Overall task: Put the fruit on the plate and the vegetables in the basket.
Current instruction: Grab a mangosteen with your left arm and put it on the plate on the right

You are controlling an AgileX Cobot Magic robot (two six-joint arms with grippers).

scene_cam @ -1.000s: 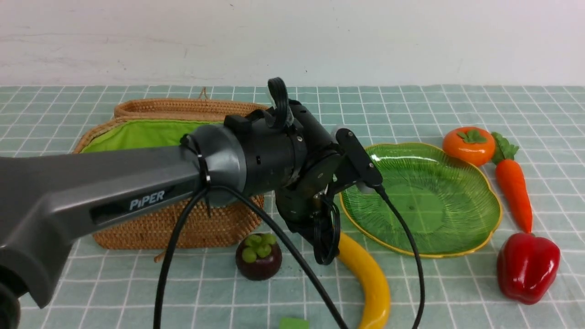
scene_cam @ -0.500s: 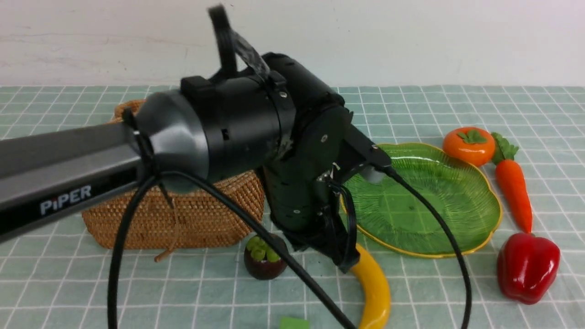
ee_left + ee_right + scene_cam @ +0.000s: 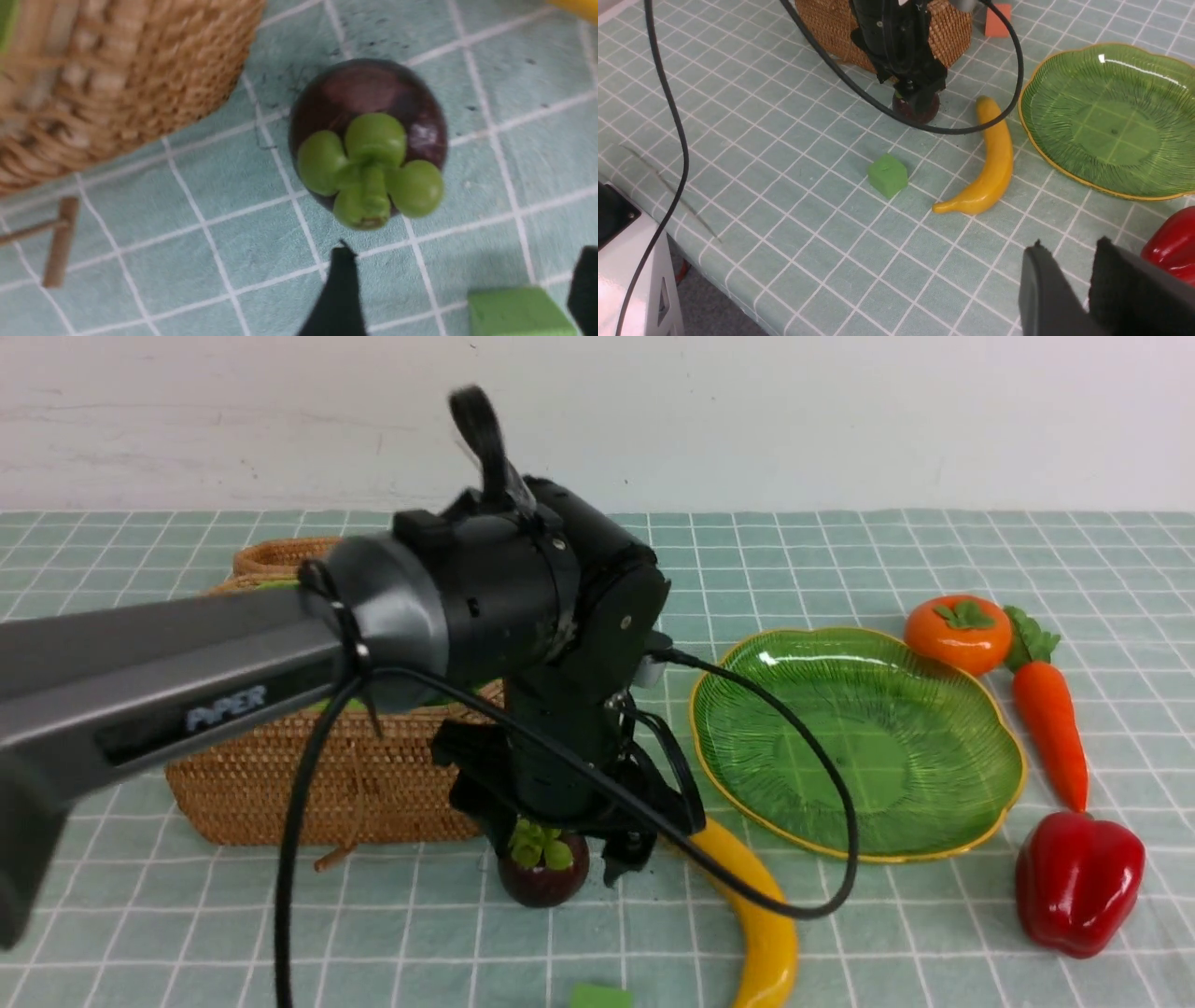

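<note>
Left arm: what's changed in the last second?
The left gripper swung from the plate edge back towards the basket and tipped down over the mangosteen, opening on the way; nothing gripped. Banana, persimmon, carrot, pepper and plate stayed put.

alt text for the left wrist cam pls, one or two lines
A purple mangosteen with a green cap sits on teal checked cloth, just ahead of the open left gripper; a green cube shows between its two dark fingertips. A wicker basket stands nearby, not touching the fruit.
</note>
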